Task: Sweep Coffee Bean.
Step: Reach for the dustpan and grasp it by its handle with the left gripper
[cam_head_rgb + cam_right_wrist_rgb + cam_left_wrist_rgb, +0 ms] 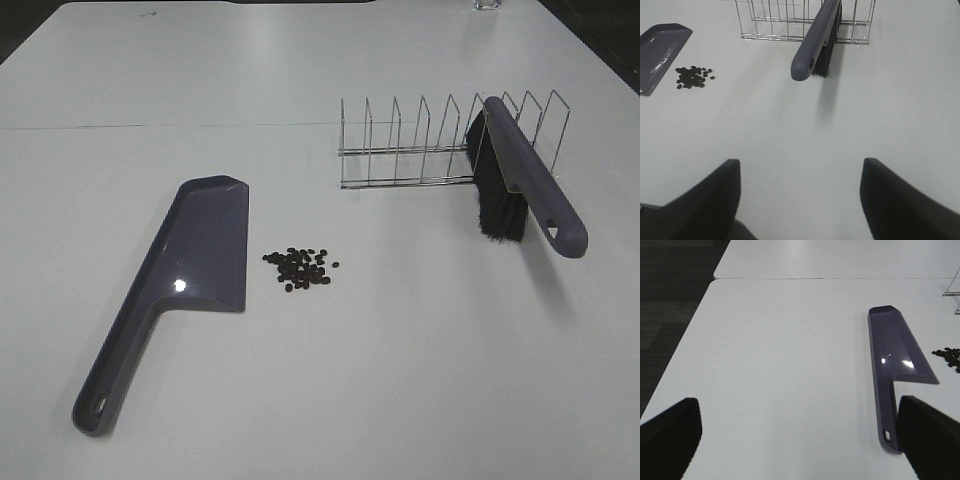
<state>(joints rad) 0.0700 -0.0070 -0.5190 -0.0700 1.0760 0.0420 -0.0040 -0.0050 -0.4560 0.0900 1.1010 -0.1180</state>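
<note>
A small cluster of dark coffee beans (301, 268) lies on the white table, just right of the purple-grey dustpan (195, 260). The dustpan lies flat with its handle toward the front left. The brush (520, 180), purple-grey with black bristles, leans in the wire rack (430, 145) with its handle sticking out toward the front right. Neither gripper shows in the high view. The left gripper (800, 440) is open, back from the dustpan (895, 350), with the beans (949, 356) at the view's edge. The right gripper (800, 197) is open, short of the brush (815, 40) and the beans (692, 77).
The wire rack (790, 20) stands behind the brush. A seam crosses the table (150, 126) behind the dustpan. The table's left edge (685, 335) drops to dark floor. A glass object (487, 5) stands at the far edge.
</note>
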